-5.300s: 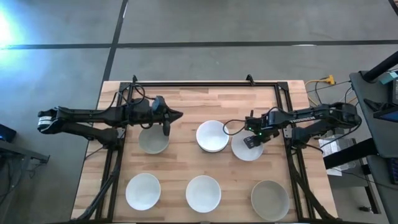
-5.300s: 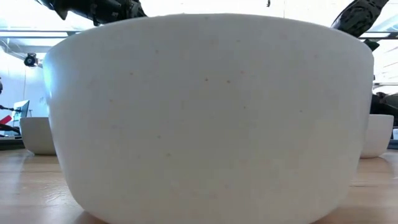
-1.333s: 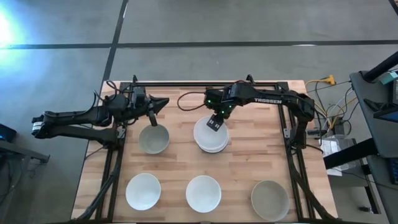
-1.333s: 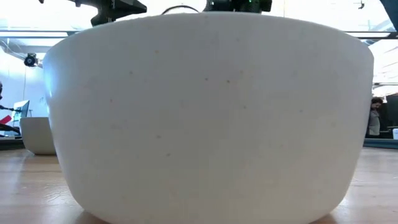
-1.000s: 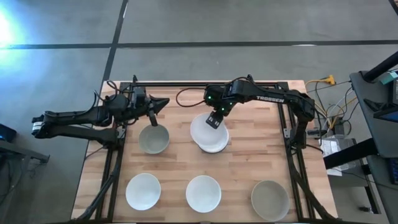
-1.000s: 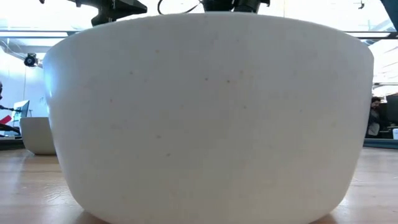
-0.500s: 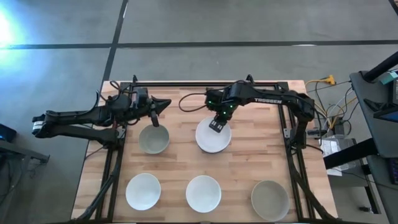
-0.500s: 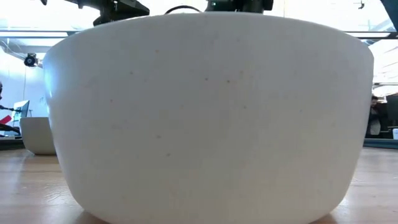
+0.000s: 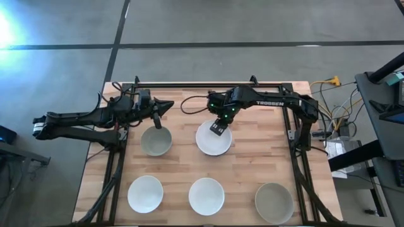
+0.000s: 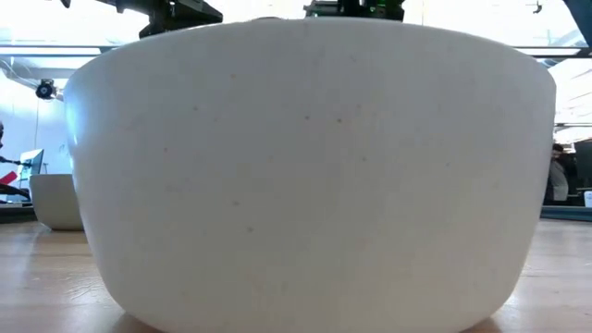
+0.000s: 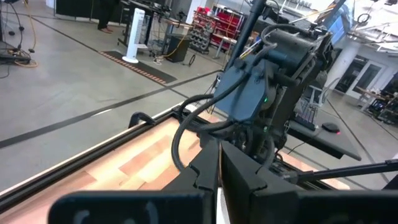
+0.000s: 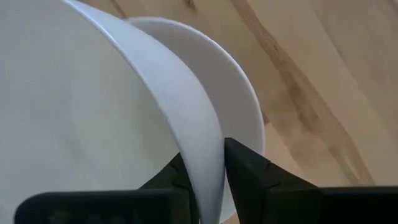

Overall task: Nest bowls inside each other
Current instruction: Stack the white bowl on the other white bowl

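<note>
In the high view my right gripper (image 9: pixel 218 128) is shut on a white bowl (image 9: pixel 213 140) at the middle of the table's far row. The right wrist view shows a second white bowl (image 12: pixel 244 106) under it, only a crescent of rim showing. A grey-beige bowl (image 9: pixel 155 141) stands on its base left of them. My left gripper (image 9: pixel 157 121), shut, hovers by its far rim. Two white bowls (image 9: pixel 145 193) (image 9: pixel 206 195) and a grey-beige one (image 9: pixel 274 202) stand in the near row. The middle near bowl (image 10: pixel 305 166) fills the low view. My right gripper (image 12: pixel 208 155) pinches the white bowl's far rim (image 12: pixel 208 134), one finger inside the bowl and one outside. The fingers come from above, slanting from the far side. The held bowl hangs tilted above the lower white bowl, whose rim shows just beyond it.
The table's wooden top (image 9: pixel 183 167) lies bare between the two rows and on the right of the far row. A black frame rail (image 9: pixel 202 84) runs along the far edge. In the low view the far row's grey-beige bowl (image 10: pixel 55 199) stands at the left.
My right gripper has carried the white bowl from a spot on the right of the lower bowl up and left over it. The held bowl now covers the lower one almost wholly. The gripper stays shut on the rim.
</note>
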You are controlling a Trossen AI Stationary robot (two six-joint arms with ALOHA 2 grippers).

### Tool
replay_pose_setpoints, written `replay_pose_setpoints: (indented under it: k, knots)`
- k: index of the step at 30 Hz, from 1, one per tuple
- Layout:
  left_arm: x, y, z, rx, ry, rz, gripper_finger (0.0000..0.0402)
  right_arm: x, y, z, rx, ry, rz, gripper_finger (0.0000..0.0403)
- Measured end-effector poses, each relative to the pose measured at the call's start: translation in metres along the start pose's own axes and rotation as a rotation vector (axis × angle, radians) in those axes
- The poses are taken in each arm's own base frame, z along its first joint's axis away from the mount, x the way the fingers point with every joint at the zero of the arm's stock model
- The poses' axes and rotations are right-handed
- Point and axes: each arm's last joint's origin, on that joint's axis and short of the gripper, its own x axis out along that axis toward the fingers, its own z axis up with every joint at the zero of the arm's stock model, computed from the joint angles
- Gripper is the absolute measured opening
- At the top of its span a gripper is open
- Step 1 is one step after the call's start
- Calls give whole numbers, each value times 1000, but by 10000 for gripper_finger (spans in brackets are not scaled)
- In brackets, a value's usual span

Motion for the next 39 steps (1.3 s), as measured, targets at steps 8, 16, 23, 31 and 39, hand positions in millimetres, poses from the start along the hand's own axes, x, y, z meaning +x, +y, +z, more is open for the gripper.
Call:
replay_pose_setpoints:
  k: [8,16,23,31,39]
  knots:
    - [0,0,0,0,0,0,0,6,-2,-2,1,14,-4,68]
    - [0,0,0,0,0,0,0,6,0,-2,0,27,43,68]
    - [0,0,0,0,0,0,0,6,0,-2,8,27,43,68]
    - [0,0,0,0,0,-1,0,6,0,-3,16,21,24,117]
    - [0,0,0,0,0,-1,0,3,1,-4,14,10,13,188]
